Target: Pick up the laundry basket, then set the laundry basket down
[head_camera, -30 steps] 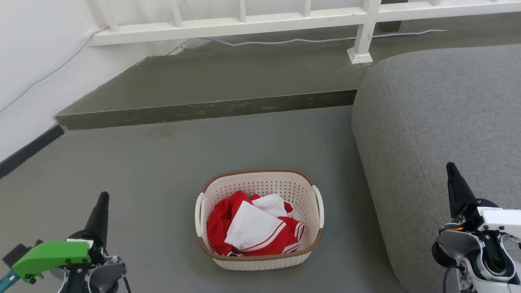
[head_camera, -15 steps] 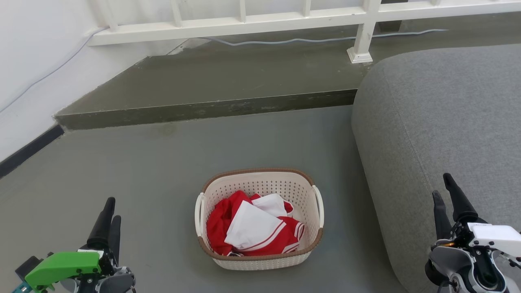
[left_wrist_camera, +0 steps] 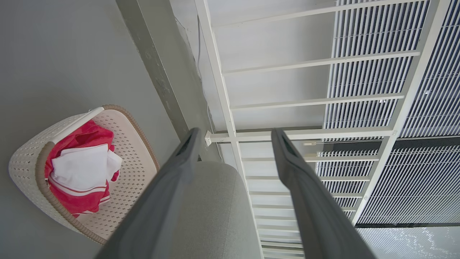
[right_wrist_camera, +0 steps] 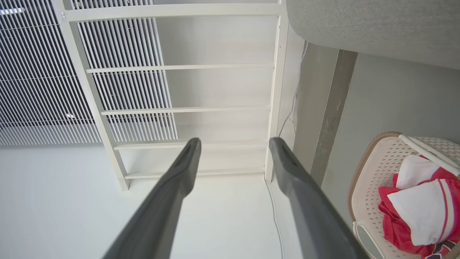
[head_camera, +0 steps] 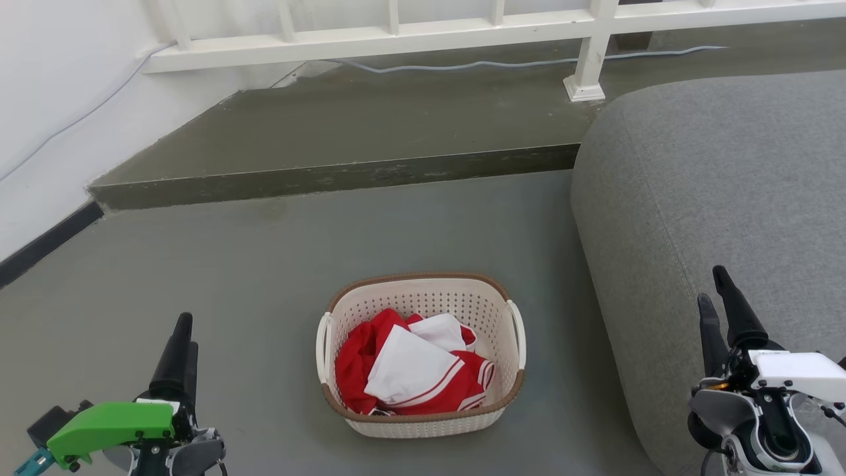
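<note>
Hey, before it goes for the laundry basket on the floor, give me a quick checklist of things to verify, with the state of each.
1. Jaws of the left gripper open: ok.
2. Jaws of the right gripper open: ok.
3. The laundry basket upright on the floor, white side handles uncovered: ok.
4. The clothes inside the rim, nothing hanging over: ok.
5. Grippers at the handles: not ok; both sit apart from the basket, one out to each side.
6. Room for the right gripper between the basket and the grey sofa: ok.
</note>
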